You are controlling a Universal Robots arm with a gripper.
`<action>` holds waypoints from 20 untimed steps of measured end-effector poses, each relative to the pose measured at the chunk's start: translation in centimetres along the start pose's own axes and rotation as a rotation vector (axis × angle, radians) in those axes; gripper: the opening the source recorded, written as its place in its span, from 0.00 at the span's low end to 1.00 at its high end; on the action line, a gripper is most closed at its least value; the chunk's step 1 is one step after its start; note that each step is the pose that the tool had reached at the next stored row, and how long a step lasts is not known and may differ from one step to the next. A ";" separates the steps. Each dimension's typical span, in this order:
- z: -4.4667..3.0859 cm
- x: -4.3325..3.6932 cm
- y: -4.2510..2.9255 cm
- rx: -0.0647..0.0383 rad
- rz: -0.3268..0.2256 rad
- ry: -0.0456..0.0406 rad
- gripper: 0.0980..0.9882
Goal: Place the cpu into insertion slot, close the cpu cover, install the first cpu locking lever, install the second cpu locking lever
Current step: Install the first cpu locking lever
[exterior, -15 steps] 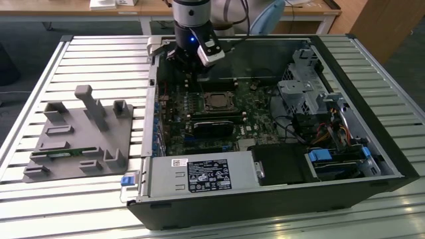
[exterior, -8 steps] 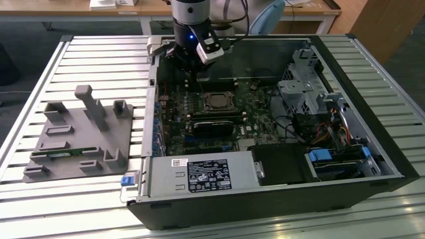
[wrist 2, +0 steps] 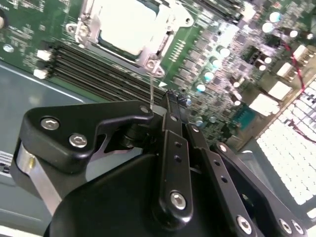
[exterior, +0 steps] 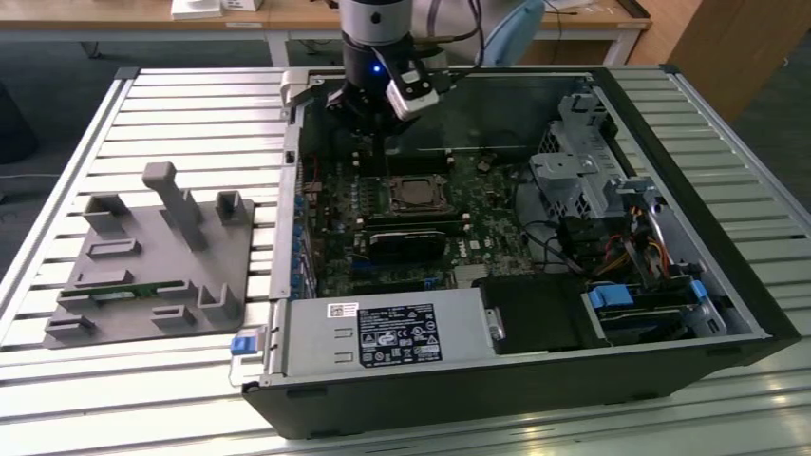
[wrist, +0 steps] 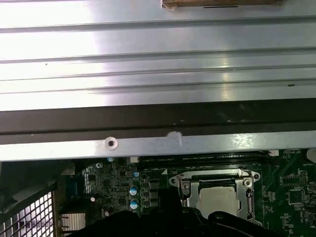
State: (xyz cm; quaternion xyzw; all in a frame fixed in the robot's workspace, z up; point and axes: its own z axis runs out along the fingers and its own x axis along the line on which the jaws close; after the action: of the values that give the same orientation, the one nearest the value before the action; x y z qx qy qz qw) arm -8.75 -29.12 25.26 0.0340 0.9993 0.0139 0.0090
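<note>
The cpu (wrist 2: 126,24) lies in the insertion slot (exterior: 390,195) on the green motherboard, its silver top showing in both wrist views (wrist: 217,200). The cpu cover (wrist 2: 170,19) lies flat as a metal frame around the chip (wrist: 245,190). A thin wire locking lever (wrist 2: 150,84) stands up from the socket's corner, and its upper end touches the tip of my gripper (wrist 2: 165,98). The black fingers look shut with nothing clamped between them. In the exterior view my gripper (exterior: 371,142) hangs inside the case, just beyond the socket, near the case's far wall.
The open computer case holds a labelled power supply (exterior: 380,332) at the front and a drive cage (exterior: 590,171) on the exterior view's right. Long black memory slots (wrist 2: 98,69) run beside the socket. A grey fixture plate (exterior: 152,256) sits on the slatted table (exterior: 76,380).
</note>
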 end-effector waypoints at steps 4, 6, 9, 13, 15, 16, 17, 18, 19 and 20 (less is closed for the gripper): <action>0.03 -1.16 0.13 0.000 0.000 0.0009 0.03; 0.04 -1.81 0.18 0.000 0.000 0.0020 0.03; 0.05 -2.34 0.21 0.000 0.000 0.0031 0.03; 0.11 -2.35 0.21 -0.010 0.000 0.0036 0.03; 0.21 -2.35 0.18 -0.023 0.000 0.0045 0.03; 0.28 -2.36 0.18 -0.026 0.001 0.0045 0.03; 0.32 -2.40 0.18 -0.025 0.001 0.0046 0.03; 0.35 -2.47 0.18 -0.025 0.001 0.0048 0.03; 0.40 -2.57 0.19 -0.025 0.001 0.0048 0.03; 0.47 -2.70 0.19 -0.025 0.001 0.0047 0.03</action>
State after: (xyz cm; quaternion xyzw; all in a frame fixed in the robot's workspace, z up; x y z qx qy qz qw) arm -6.03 -29.09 24.84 0.0342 0.9990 0.0265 0.0071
